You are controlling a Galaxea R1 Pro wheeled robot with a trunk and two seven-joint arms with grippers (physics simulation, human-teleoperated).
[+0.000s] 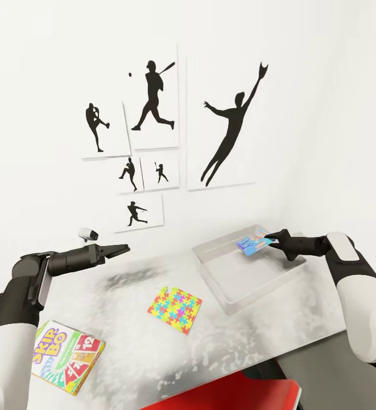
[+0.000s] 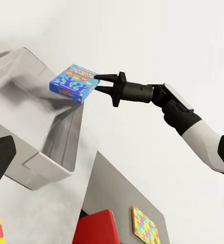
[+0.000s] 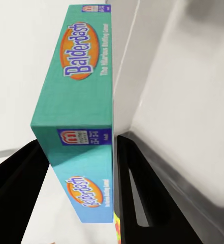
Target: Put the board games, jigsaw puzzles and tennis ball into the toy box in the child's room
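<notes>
Black fingers of my right gripper (image 1: 272, 238) pinched the blue board game (image 1: 252, 242), held above the toy box (image 1: 222, 290) on the table (image 1: 125, 319). My left gripper (image 1: 122, 248) hovered apart, fingers wide open, beyond a jigsaw puzzle (image 1: 175, 310) and a second board game (image 1: 67, 356).

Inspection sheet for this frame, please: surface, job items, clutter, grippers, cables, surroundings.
Surface: mottled pale grey table top.
Job's things: blue Balderdash board game box held over the open grey toy box; white-green-yellow Skip-Bo box near the table's front left corner; neon jigsaw puzzle square mid-table; a second one shows in the left wrist view.
Clutter: small white camera-like object by the wall.
Grippers: right gripper shut on the blue box; left gripper empty, fingers wide apart.
Cables: nothing seen.
Surroundings: white wall with baseball silhouette prints; red chair.
</notes>
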